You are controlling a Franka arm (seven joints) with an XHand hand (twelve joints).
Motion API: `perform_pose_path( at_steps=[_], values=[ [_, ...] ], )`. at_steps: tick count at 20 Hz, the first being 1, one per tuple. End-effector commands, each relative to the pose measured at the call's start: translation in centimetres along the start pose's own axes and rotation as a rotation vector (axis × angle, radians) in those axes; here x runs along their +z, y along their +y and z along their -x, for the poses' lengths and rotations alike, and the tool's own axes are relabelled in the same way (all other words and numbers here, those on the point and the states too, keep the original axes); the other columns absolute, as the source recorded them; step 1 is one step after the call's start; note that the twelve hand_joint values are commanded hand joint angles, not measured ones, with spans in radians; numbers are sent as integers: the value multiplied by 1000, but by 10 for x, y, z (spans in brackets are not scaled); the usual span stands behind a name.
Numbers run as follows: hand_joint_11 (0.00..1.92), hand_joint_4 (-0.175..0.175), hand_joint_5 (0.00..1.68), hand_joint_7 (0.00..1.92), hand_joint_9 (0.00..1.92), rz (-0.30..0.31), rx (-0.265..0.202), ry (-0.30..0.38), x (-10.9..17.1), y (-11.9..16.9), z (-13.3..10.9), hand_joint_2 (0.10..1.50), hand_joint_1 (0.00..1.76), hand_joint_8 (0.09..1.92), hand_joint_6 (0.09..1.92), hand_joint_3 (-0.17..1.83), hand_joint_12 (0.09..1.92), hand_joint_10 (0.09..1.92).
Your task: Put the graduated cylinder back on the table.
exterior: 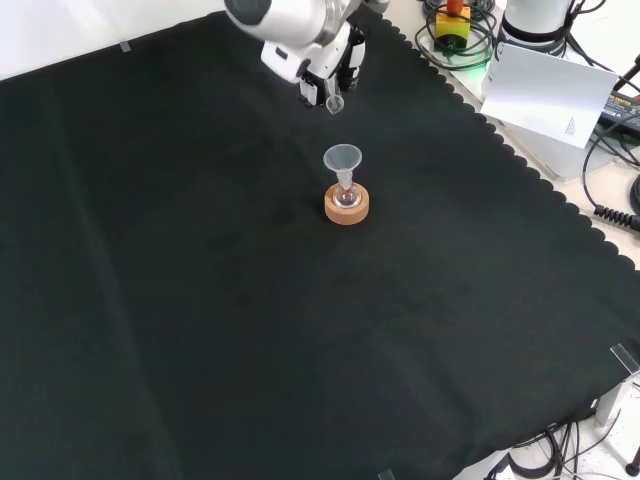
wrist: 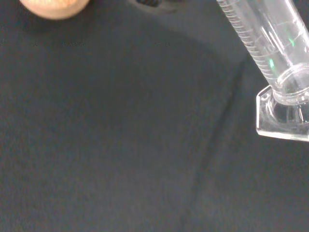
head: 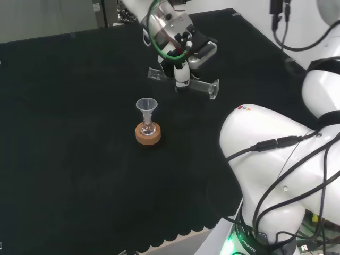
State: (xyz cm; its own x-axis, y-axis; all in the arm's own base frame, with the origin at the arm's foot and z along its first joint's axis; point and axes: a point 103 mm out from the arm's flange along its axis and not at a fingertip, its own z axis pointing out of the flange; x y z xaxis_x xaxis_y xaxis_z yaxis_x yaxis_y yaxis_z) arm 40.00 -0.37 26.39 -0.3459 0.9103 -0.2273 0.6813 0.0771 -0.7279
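Gripping the cylinder (head: 199, 86) sideways, the hand (head: 181, 74) hangs above the cloth (head: 74, 159) toward its far edge in the head view. Nearer: a funnel (head: 146, 106) in a flask (head: 148, 127) on a cork ring (head: 148, 135).

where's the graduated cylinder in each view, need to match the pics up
Head view: the graduated cylinder lies nearly level in the hand, upper middle, its base to the right.
Front view: a clear end of it pokes out below the hand at top centre, above the funnel.
Wrist view: its ribbed tube and flat base run down the picture's right side.
Shared landmark: the cork ring under the small flask.
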Motion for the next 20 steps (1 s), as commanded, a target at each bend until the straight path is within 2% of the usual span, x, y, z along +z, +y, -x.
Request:
perform_pose_path(
  at_steps=[1,5,10,16,20],
  values=[
    [1233,-175,1013,1039,1441,216,-69,106,7,9,3,1094,1266,938,950,1,727,87],
    [1231,-175,1013,1039,1441,323,-81,197,10,19,11,1094,1266,939,952,1,727,87],
    [1227,-175,1012,1038,1440,501,-108,340,14,38,24,1094,1266,939,953,1,727,87],
    [1222,-175,1012,1037,1438,641,-117,466,19,67,40,1095,1266,941,955,1,728,87],
    [1218,-175,1010,1035,1435,687,-120,543,25,93,46,1096,1265,944,958,1,728,87]
  ],
)
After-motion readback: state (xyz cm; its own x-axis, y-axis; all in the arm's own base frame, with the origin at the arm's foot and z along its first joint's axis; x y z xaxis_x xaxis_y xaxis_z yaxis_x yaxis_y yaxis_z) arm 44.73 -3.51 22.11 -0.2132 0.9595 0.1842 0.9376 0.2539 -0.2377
